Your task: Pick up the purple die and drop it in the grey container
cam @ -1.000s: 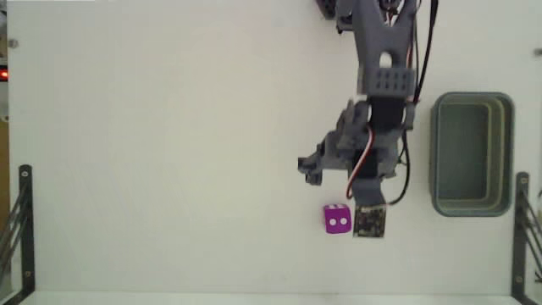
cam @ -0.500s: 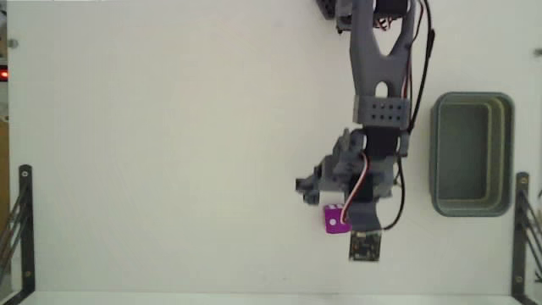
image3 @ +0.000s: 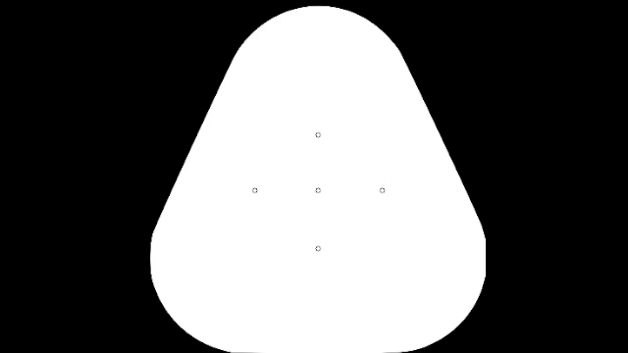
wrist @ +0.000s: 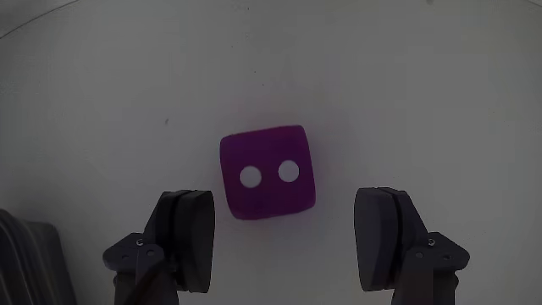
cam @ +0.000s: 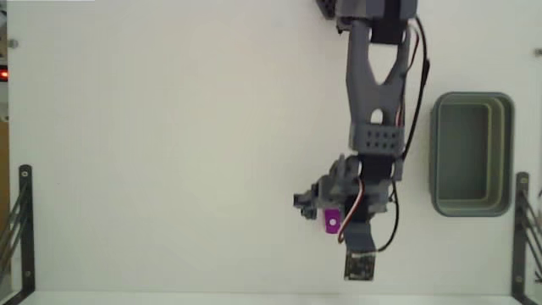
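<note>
Purple die (wrist: pixel 268 172) sat on the white table (cam: pixel 169 152), top face showing 2 white dots in the wrist view. Gripper (wrist: pixel 288 241) hung above it with both fingers apart, 1 dark pad (wrist: pixel 190 237) at the die's left and the other at its right, die's near edge level with the pad tips, clear gaps both sides, no contact. In the fixed view the die (cam: pixel 332 221) showed only as a small magenta patch, mostly covered by the grey arm (cam: pixel 377 102) reaching down from the top edge; gripper tips hidden under the wrist there. Grey container (cam: pixel 472 153) stood well apart from the die, to the right in the fixed view, near the table's right edge, upright, nothing visible inside. Black brackets (cam: pixel 24 224) stood at the left and right table edges.
</note>
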You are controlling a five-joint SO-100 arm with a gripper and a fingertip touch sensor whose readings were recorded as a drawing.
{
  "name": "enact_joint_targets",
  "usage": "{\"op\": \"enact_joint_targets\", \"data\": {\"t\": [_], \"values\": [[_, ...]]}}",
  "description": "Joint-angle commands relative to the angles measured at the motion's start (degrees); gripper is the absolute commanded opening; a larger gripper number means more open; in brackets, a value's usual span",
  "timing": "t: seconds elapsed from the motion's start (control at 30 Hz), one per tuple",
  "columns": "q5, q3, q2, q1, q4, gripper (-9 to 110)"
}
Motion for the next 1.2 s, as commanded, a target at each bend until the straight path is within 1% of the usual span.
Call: {"op": "enact_joint_targets", "data": {"t": [0.0,0.47,1.17], "values": [[0.26,-5.39,0.20,0.74,-0.04,110],[0.26,-21.82,-12.44,0.74,3.76,110],[0.26,-21.82,-12.44,0.74,3.76,110]]}}
